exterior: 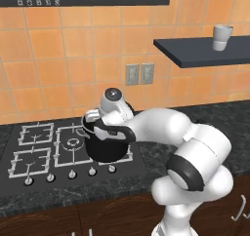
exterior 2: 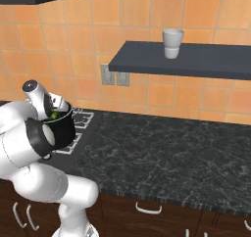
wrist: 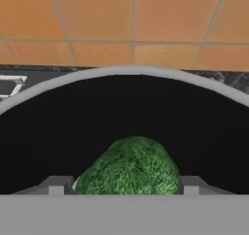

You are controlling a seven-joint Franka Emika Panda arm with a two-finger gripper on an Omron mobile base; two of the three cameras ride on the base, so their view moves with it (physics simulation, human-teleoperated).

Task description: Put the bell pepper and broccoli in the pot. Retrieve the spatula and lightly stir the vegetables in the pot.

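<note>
Green broccoli (wrist: 129, 166) between gripper (wrist: 124, 184) tips, seemingly inside pot (wrist: 121, 112).

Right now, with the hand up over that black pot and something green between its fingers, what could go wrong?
The broccoli sits between the fingertips of the gripper, whose jaws stand wide, above the pot. If it sticks to a finger, it could ride out again. The hand hangs close to the thin rim, so a careless lift might nudge the pot on its burner. I cannot see the bell pepper inside; it may yet be missing.
</note>
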